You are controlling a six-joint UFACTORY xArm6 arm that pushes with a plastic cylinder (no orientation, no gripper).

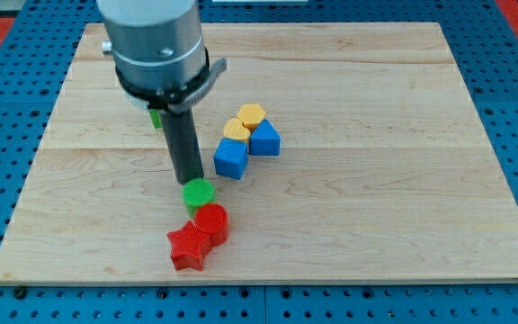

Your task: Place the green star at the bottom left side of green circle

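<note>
- My tip (pixel 190 179) stands on the wooden board (pixel 376 225), its end touching or just shy of the top edge of the green circle (pixel 199 193); I cannot tell which.
- I carry no jaws, only a straight dark rod, so nothing is clamped or held.
- The green circle lies left of the board's centre, toward the view's bottom.
- Just below the green circle, touching it, is the red cylinder (pixel 211 222); the red star (pixel 188 247) presses against that cylinder on its lower left.
- To the upper right of the green circle, near but apart, sits a tight cluster: a blue cube (pixel 231 158), a yellow heart (pixel 236 130) behind it, a blue triangular block (pixel 264 139) and a yellow hexagon (pixel 252 115) at the cluster's top.
- A green block (pixel 154 117) peeks out above and left of the green circle, mostly hidden behind my arm's housing; its shape cannot be made out, though it is likely the green star.
</note>
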